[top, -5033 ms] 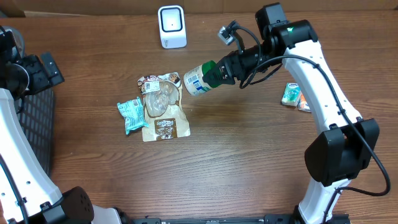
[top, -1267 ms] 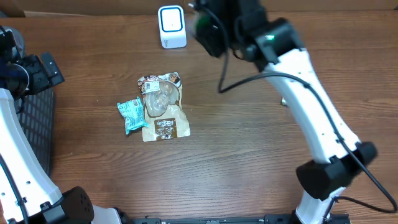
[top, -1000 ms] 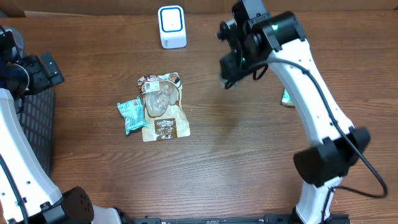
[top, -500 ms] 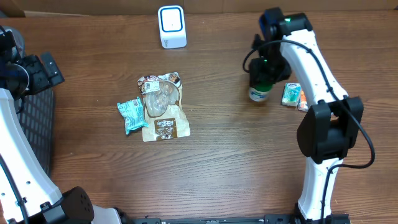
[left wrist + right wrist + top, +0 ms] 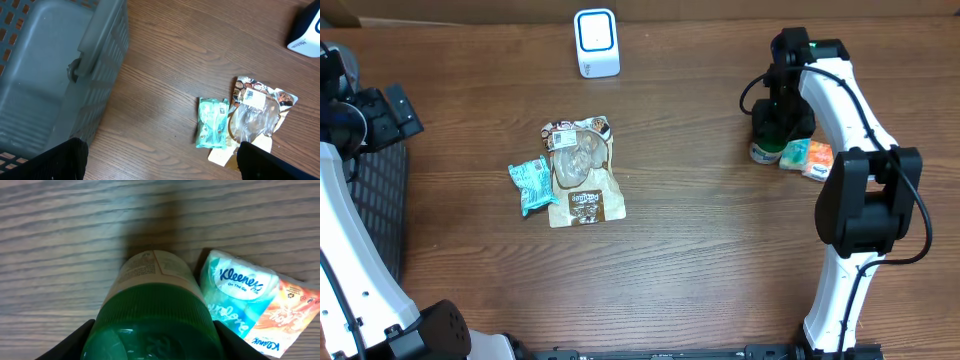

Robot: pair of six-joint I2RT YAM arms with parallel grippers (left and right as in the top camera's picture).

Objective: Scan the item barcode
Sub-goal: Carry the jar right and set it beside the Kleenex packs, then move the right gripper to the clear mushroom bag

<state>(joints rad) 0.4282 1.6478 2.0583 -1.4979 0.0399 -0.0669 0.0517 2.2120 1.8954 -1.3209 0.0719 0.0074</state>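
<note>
- Jar: upright at the right side of the surface, just beside a Kleenex pack. Well apart from the white scanner at the far edge.
- Clamped by its green lid in the right pincer, fingers on either side of the cap. Held from above, probably so the label hangs free and can be turned toward a reader.
- Cannot tell whether its base rests on the wood or hangs just over it.
- Printed label facing up and away in the right wrist view; no barcode made out there.
- Judged from the gap to the scanner: either a set-down among finished goods or a pause. Not settled by these views.
- Orange packet touching the Kleenex pack, so likely a pile for sorted goods.
- Teal packet partly over a brown pouch at centre left, likely waiting their turn.
- Left pincer: fingers wide apart, holding nothing, raised beside a grey basket at the left edge, clear of the work.
- Surface: dark wood grain, matt, flat.
- Room: only a pale strip beyond the far edge; nothing more to tell.
</note>
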